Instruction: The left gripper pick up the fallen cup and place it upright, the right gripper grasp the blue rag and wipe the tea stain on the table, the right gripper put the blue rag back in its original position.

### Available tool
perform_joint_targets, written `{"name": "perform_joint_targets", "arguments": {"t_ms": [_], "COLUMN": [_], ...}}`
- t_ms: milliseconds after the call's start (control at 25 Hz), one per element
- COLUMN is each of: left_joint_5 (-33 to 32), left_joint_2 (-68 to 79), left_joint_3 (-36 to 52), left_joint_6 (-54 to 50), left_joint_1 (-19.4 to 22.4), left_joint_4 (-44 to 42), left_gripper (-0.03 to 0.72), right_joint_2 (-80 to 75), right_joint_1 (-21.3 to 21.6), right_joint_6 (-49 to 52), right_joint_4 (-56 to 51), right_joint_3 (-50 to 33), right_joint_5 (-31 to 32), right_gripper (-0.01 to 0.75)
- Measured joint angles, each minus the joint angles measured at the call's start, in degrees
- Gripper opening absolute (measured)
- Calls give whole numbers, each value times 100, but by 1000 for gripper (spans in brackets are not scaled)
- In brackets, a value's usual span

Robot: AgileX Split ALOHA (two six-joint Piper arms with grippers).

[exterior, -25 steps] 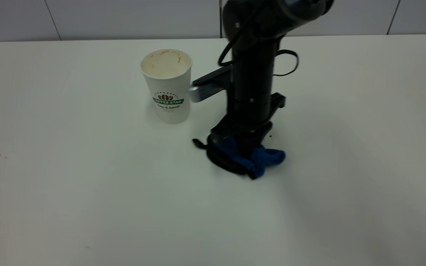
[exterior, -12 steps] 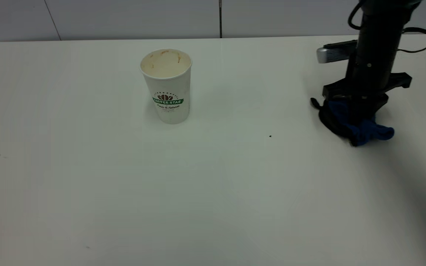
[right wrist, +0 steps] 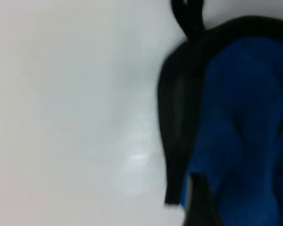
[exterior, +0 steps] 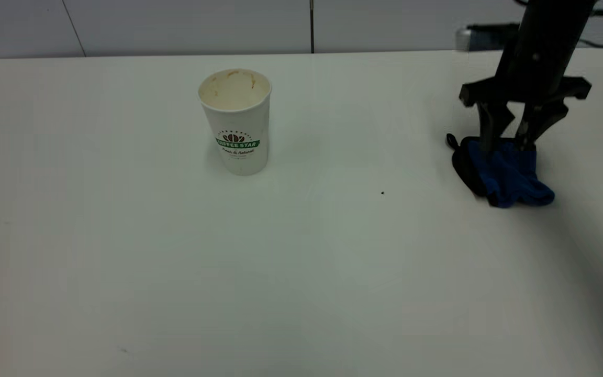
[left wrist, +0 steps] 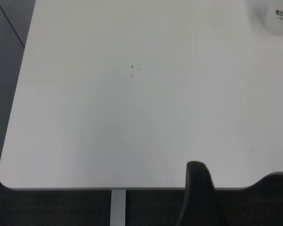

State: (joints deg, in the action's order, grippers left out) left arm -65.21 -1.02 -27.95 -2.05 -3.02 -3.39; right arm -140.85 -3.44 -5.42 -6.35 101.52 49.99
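While the cup (exterior: 235,121) stands upright near the middle of the white table (exterior: 176,272), with its stained inside showing and no brown puddle visible anywhere on the surface, the action sits at the far right. That is where the right gripper (exterior: 508,142) hangs straight down over the blue rag (exterior: 508,173), its two black fingers spread apart with their tips just at the rag's upper edge, not clamped on it. The rag lies crumpled on the table directly below and slightly toward the camera from those tips, its black edging and small loop on the side facing the cup. From the right wrist camera the rag fills much of the picture, blue cloth beside its black border. The rag appears to be back at its resting place, so the move to come is judged to be a straight lift away, and what matters is that the cloth lies beneath the open fingers and is not caught between them. Only the right arm is near it; the left gripper (left wrist: 198,195) is parked well apart, over the table's left edge, and it is open
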Motion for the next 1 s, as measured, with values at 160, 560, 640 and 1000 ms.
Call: {"name": "perform_joint_targets", "arguments": {"t_ms": [160, 560, 640, 1000], "left_joint_5": [0, 0, 0, 0], "left_joint_2": [0, 0, 0, 0], "left_joint_3": [0, 0, 0, 0], "left_joint_6": [0, 6, 1, 1], "left_joint_1": [0, 0, 0, 0], "left_joint_4": [0, 0, 0, 0], "left_gripper": [516, 516, 516, 516], "right_joint_2": [1363, 5323, 6080, 9378], "right_joint_1": [0, -6, -6, 90], "right_joint_6": [-345, -399, -399, 73], "right_joint_4": [-153, -158, -158, -111], "right_joint_3": [-646, -3264, -3990, -6468], "right_joint_5": [7, 154, 222, 1165], "right_gripper": [582, 554, 554, 554]}}
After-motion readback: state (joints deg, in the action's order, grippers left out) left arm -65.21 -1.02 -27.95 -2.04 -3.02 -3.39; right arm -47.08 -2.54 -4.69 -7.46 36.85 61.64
